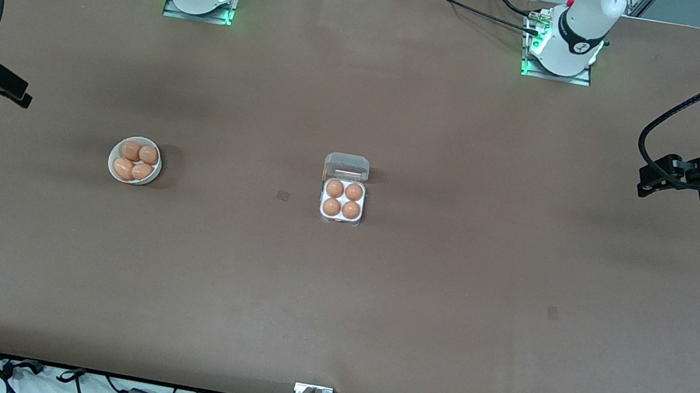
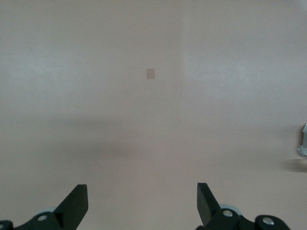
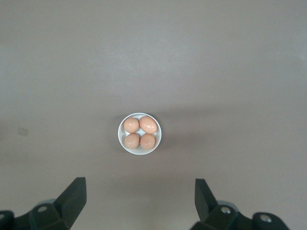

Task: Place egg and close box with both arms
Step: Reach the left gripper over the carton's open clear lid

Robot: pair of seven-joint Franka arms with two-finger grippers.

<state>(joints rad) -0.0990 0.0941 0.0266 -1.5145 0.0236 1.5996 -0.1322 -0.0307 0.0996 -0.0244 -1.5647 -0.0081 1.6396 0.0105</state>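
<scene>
Brown table (image 1: pixel 415 317); left gripper (image 1: pixel 644 186) up over the table's left-arm end, fingers (image 2: pixel 76 203) spread wide and holding nothing; right gripper (image 1: pixel 21 97) up over the right-arm end, fingers (image 3: pixel 74 199) likewise released and bare. Box (image 1: pixel 344 192) at mid-table, clear lid (image 1: pixel 347 167) swung open on the side toward the robot bases, four brown eggs (image 1: pixel 343 199) filling all four cells. Round white bowl (image 1: pixel 113 167) toward the right arm's end, well apart from the box, four brown eggs in bowl (image 1: pixel 136 161) heaped inside.
</scene>
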